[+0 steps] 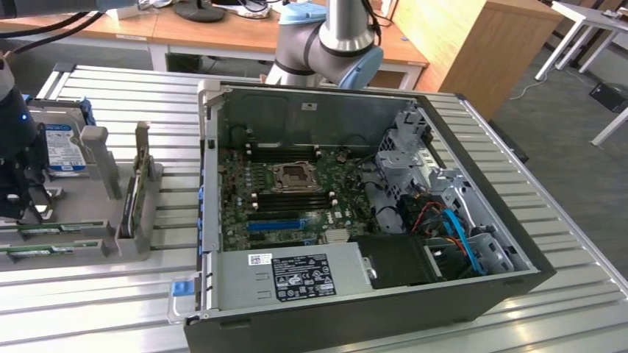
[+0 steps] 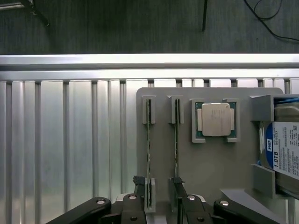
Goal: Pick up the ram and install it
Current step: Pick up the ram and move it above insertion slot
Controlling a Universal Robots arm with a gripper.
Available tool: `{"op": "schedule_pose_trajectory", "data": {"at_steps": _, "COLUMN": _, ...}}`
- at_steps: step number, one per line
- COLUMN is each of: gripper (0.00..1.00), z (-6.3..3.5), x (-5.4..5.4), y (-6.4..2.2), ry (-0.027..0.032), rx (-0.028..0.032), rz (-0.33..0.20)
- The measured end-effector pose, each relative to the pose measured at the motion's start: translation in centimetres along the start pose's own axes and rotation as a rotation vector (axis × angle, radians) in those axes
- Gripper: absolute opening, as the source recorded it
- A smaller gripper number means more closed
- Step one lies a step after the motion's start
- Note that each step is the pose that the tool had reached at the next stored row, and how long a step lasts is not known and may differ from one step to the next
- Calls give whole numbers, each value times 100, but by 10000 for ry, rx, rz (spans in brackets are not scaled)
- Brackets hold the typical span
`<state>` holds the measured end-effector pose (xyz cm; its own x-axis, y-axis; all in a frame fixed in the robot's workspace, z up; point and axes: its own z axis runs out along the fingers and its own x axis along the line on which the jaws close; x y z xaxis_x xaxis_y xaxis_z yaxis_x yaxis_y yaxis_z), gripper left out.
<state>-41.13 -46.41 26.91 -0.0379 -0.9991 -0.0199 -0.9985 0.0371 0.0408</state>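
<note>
Green ram (image 2: pixel 148 140) stands on edge in the grey holder (image 2: pixel 210 163), each end caught in a slotted post, on the slatted aluminium table (image 2: pixel 70 149). My claw (image 2: pixel 157 183) hangs over one end of it, spread wide and gripping nothing. The stick runs between my fingertips (image 2: pixel 138 182) — no contact that I can make out. Second green stick (image 2: pixel 176 144) just beside, parallel. Processor (image 2: pixel 216 119) and hard drive (image 2: pixel 282 149) share the holder. Open computer case (image 1: pixel 324 118) well apart, toward the exterior view's right.
</note>
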Motion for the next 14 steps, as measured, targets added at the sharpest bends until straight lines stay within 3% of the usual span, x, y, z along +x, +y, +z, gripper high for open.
{"op": "schedule_pose_trajectory", "data": {"at_steps": 1, "gripper": 36, "z": 90, "x": 2, "y": -4, "ry": 1, "rx": 0, "rz": 0}}
{"op": "schedule_pose_trajectory", "data": {"at_steps": 2, "gripper": 36, "z": 112, "x": 3, "y": -4, "ry": 2, "rx": -2, "rz": 0}}
{"op": "schedule_pose_trajectory", "data": {"at_steps": 14, "gripper": 36, "z": 135, "x": 53, "y": -7, "ry": -1, "rx": 1, "rz": 0}}
